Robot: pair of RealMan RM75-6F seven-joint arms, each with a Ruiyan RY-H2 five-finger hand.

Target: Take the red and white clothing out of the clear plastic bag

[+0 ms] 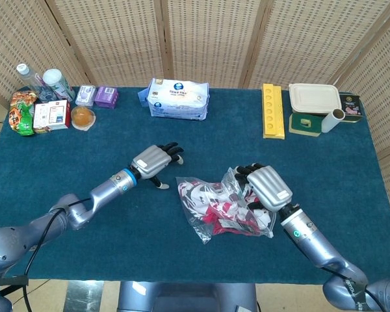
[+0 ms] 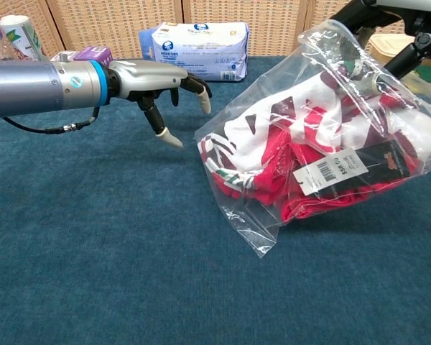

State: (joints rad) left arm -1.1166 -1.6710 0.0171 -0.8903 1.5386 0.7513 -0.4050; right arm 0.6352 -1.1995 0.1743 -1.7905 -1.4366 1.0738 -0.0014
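The clear plastic bag (image 1: 208, 218) lies mid-table with the red and white clothing (image 1: 222, 207) bunched inside it. A barcode tag shows through the plastic in the chest view. My right hand (image 1: 268, 185) grips the bag's upper right edge, and its dark fingers (image 2: 411, 44) hold that side of the bag (image 2: 262, 237) raised off the cloth. The clothing (image 2: 273, 154) fills the bag down to its left end. My left hand (image 1: 155, 162) hovers low to the left of the bag, fingers spread and empty, a short gap from the plastic. It also shows in the chest view (image 2: 156, 81).
A pack of wet wipes (image 1: 178, 99) lies at the back centre. A yellow tray (image 1: 272, 110) and a white lidded box (image 1: 314, 99) stand at the back right. Snack packs, small boxes and bottles (image 1: 45, 104) crowd the back left corner of the blue tablecloth (image 1: 84, 247).
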